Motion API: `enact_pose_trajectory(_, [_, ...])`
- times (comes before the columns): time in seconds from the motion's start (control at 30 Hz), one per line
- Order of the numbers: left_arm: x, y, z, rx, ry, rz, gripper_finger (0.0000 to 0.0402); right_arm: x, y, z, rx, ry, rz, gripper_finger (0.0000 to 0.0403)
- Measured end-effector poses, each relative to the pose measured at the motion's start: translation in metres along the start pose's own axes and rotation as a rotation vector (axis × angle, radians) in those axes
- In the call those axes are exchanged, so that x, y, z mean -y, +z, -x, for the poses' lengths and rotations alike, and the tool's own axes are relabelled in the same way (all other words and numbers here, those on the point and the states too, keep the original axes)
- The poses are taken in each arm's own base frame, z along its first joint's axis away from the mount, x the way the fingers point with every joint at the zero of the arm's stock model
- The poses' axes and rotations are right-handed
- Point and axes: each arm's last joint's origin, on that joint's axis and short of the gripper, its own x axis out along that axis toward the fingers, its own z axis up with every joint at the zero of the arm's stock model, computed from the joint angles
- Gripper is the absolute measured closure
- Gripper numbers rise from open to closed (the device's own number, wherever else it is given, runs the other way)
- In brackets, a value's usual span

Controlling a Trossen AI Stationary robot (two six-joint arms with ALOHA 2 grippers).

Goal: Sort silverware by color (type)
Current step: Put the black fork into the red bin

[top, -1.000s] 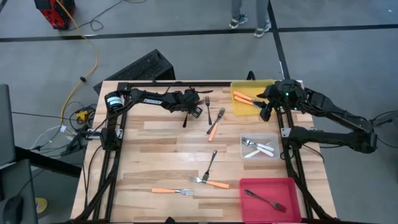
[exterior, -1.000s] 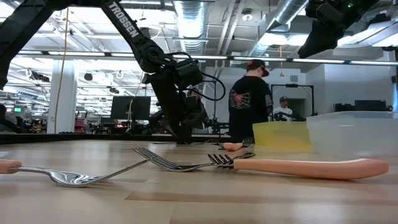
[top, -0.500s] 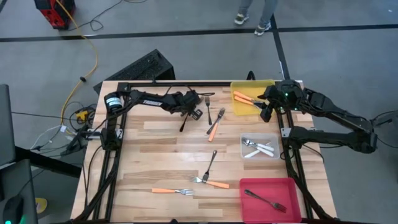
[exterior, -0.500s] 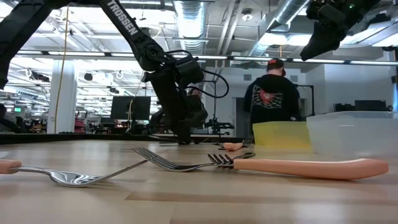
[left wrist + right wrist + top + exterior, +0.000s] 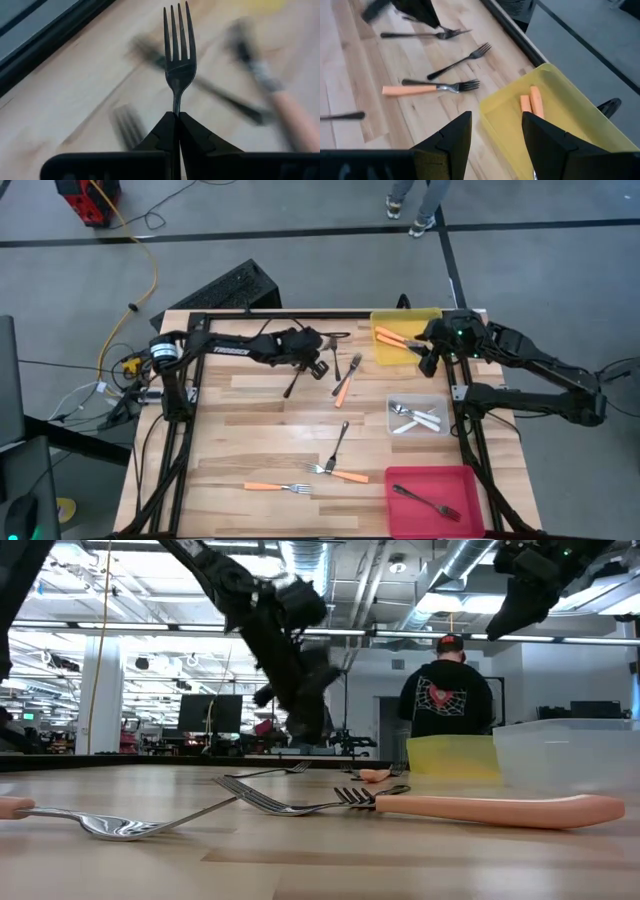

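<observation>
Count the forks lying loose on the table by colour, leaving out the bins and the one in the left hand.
orange-handled forks: 3
dark forks: 4
Total: 7

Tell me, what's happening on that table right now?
Left end effector shut on dark fork, lifted off table. Right end effector open over yellow bin. Nothing blocking.
</observation>
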Motion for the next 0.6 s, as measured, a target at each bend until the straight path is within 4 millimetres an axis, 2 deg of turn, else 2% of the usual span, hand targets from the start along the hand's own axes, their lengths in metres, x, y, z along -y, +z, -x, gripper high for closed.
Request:
enact_pose_trajectory(0.17, [0.026, 0.012, 0.037, 0.137, -0.176, -0.097, 0.0401, -0.002, -0.009, -0.002, 0.014, 0.062, 0.055, 0.0204])
enact_pose_trajectory(0.33, [0.043, 0.029, 0.099, 0.343, -0.279, -0.155, 0.0401, -0.005, -0.017, 0.008, 0.082, 0.159, 0.069, 0.0204])
enact_pose_trajectory(0.5, [0.052, 0.03, 0.148, 0.454, -0.334, -0.195, 0.0401, -0.007, -0.029, 0.017, 0.21, 0.239, 0.045, 0.0204])
enact_pose_trajectory(0.6, [0.063, 0.025, 0.166, 0.491, -0.38, -0.232, 0.0401, -0.009, -0.036, 0.023, 0.341, 0.307, 0.016, 0.0204])
